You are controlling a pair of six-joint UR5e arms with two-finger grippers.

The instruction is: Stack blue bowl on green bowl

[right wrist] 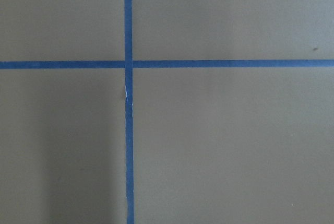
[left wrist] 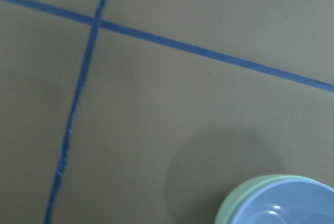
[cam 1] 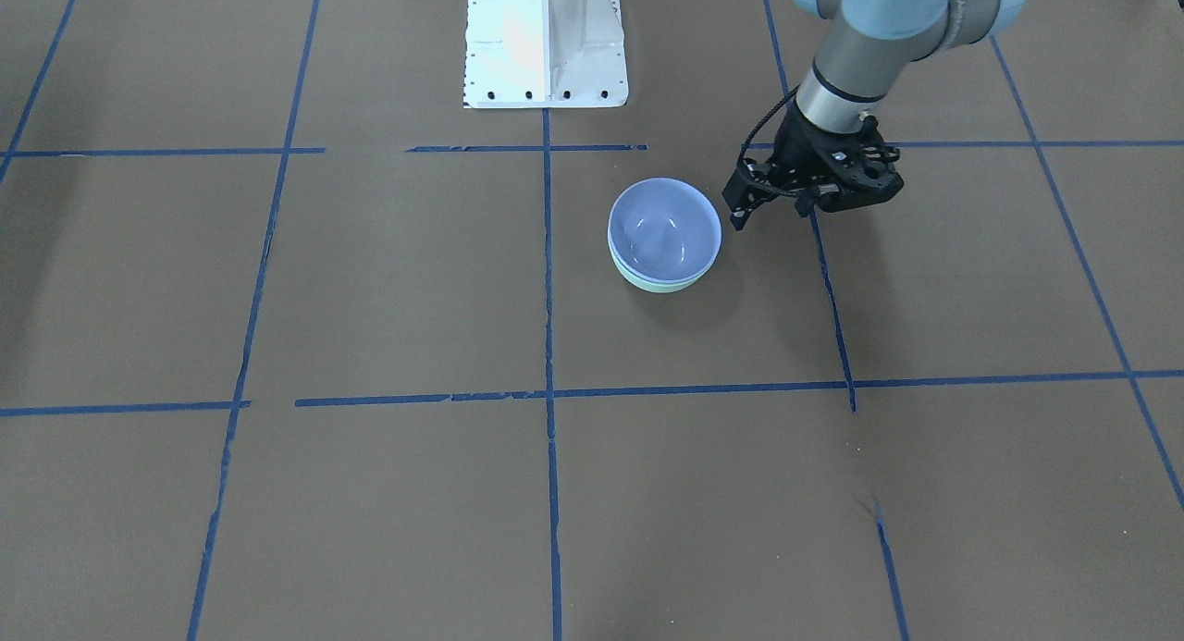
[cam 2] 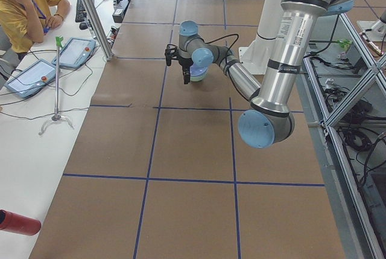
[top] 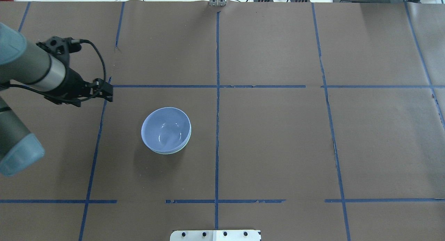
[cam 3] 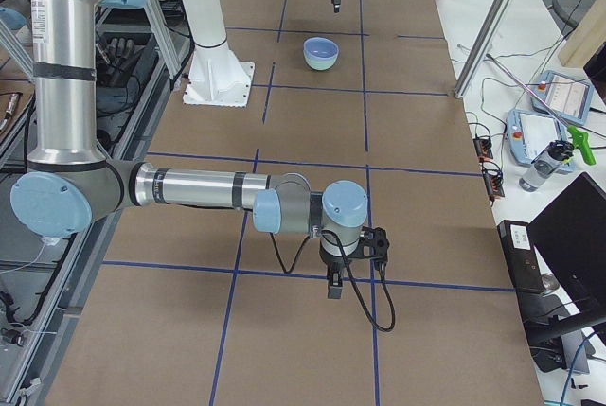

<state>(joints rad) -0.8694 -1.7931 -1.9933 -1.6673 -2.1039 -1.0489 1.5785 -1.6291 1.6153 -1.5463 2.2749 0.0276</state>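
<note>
The blue bowl [cam 1: 664,227] sits nested upright inside the green bowl [cam 1: 659,284]; only the green rim and lower wall show beneath it. The pair also shows in the overhead view, blue bowl [top: 166,129] in green bowl [top: 171,152], and at the lower right corner of the left wrist view, blue bowl [left wrist: 292,205] in green bowl [left wrist: 235,203]. My left gripper [cam 1: 770,214] hangs above the table beside the bowls, apart from them, open and empty; it also shows in the overhead view [top: 106,91]. My right gripper [cam 3: 332,291] hovers low over the table far from the bowls; I cannot tell whether it is open or shut.
The table is covered in brown paper with a grid of blue tape lines [top: 217,129]. The white robot base [cam 1: 546,44] stands at the table's edge. An operator [cam 2: 24,5] sits at a side bench with tablets. A red bottle [cam 2: 18,223] lies off the table.
</note>
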